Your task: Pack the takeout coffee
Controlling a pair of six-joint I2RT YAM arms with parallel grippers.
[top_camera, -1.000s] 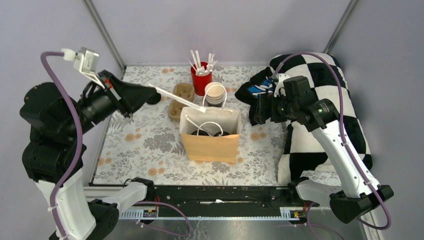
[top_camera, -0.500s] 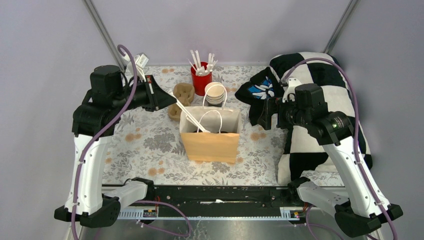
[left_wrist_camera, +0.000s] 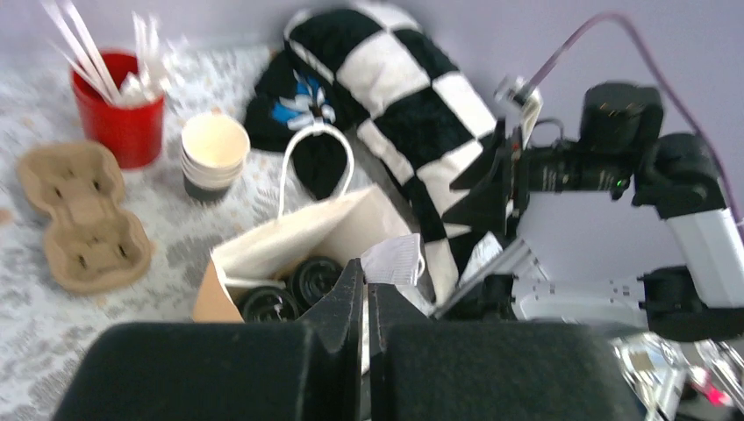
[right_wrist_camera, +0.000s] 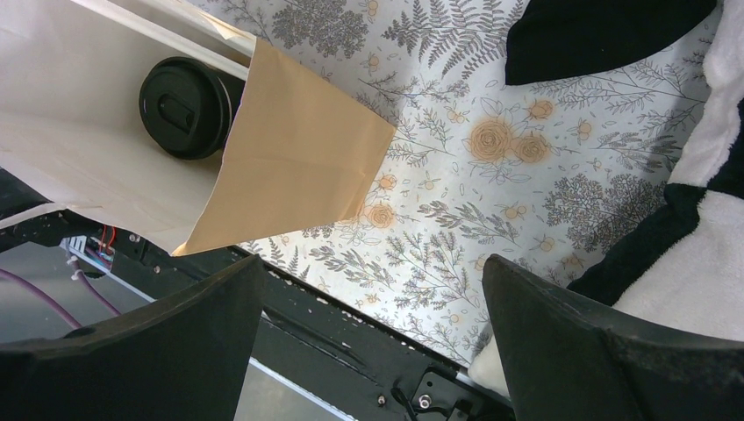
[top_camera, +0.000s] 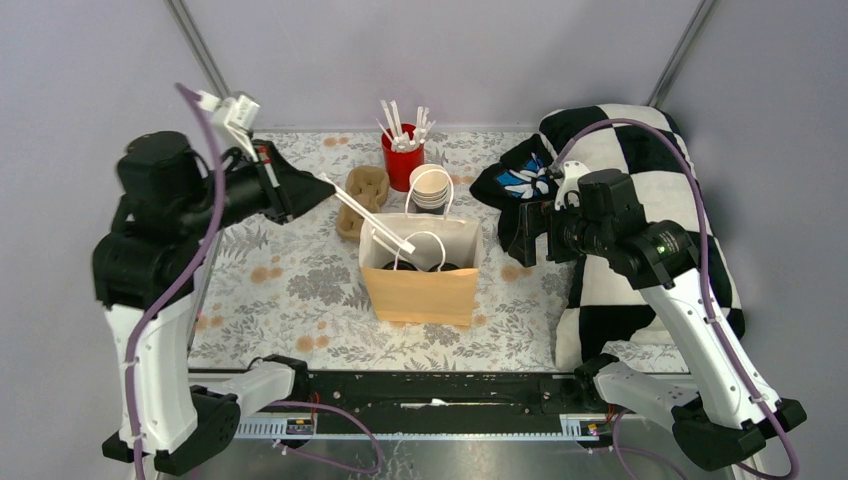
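— The left fingers (left_wrist_camera: 351, 303): how do they stand?

— Pressed together, with only a hairline between them. They pinch a pair of white sticks (top_camera: 375, 218) by one end, and the sticks slant away from them, down and to the right.

— Where do the far ends reach?

— Over the open mouth of the paper bag (top_camera: 420, 292), close by its white handle loops. I cannot tell whether they touch a loop or the rim.

— And the right fingers (right_wrist_camera: 605, 346)?

— Spread wide, with nothing between them. They hang above the table (top_camera: 290, 285) just to the right of the bag, and through the gap you see the floral cloth and the black rail at the table's edge.

— The coffee?

— The two takeout cups (left_wrist_camera: 314, 279) stand side by side on the bag's floor, black lids up. The right wrist view catches one lid past the bag's corner.

— What lies around the bag?

— Behind it, a stack of cream cups (left_wrist_camera: 213, 158), lidless. Further back stands a red cup (left_wrist_camera: 118, 127) bristling with more sticks. To the left of those lies a cardboard cup carrier (left_wrist_camera: 83, 215), flat on the table. On the right lies a black-and-white checked pillow (left_wrist_camera: 395, 79) with a dark cloth at its near edge, and the right arm is above it.
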